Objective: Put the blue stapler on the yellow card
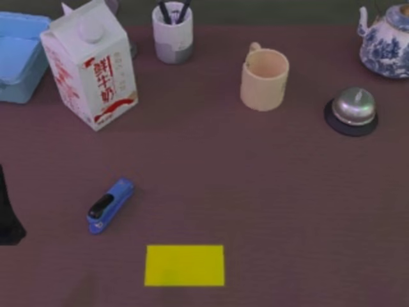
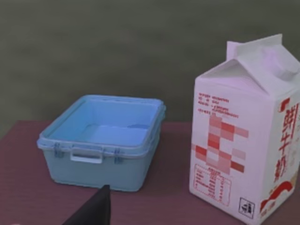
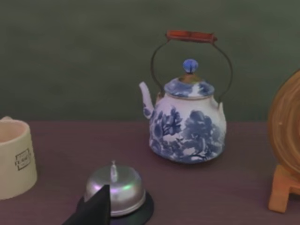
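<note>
Seen from above: the blue stapler [image 1: 110, 206] is lying slantwise on our table [image 1: 268, 192], apart from the yellow card [image 1: 185, 265]; our left arm [image 1: 9, 211] is sitting at the left edge.

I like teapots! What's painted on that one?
Blue flowers on white, on the teapot, with a blue knob; the right wrist view shows it best.

We see soft, even, rather dim light across the tabletop [image 1: 268, 192], with no hard shadows. Only a faint dark patch sits under the milk carton [image 1: 89, 64] at about ten o'clock and around the service bell [image 1: 351, 110] at about two o'clock. The bell's metal dome carries a small pale highlight, repeated in the right wrist view. All three views look slightly soft, edges a little fuzzy, with no visible bending at the borders.
</note>
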`<action>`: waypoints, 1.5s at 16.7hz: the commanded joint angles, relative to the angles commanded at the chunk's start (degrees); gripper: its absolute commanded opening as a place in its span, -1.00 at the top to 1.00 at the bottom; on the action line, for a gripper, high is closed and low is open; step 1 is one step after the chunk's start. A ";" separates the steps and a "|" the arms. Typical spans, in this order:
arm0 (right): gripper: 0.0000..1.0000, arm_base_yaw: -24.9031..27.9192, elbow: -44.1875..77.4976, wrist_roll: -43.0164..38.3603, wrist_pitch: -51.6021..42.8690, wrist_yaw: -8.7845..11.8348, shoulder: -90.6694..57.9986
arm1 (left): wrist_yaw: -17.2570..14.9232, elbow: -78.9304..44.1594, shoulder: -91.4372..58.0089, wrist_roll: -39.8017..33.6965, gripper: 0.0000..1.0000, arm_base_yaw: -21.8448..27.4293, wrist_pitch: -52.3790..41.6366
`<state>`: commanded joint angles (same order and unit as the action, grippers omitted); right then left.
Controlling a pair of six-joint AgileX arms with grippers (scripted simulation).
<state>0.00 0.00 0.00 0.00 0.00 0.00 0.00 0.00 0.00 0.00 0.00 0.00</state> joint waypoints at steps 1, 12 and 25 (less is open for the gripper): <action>-1.00 0.00 0.00 0.00 0.00 0.00 0.00 | 0.00 0.00 0.00 0.00 -1.00 0.00 0.00; -1.00 0.00 0.00 0.00 0.00 0.00 0.00 | -0.04 -27.17 -32.87 3.13 -1.00 7.43 -21.77; -1.00 0.00 0.00 0.00 0.00 0.00 0.00 | 0.27 -74.69 -98.23 8.71 -1.00 20.25 -61.37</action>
<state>0.00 0.00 0.00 0.00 0.00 0.00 0.27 -74.69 -98.23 8.71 20.25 -61.37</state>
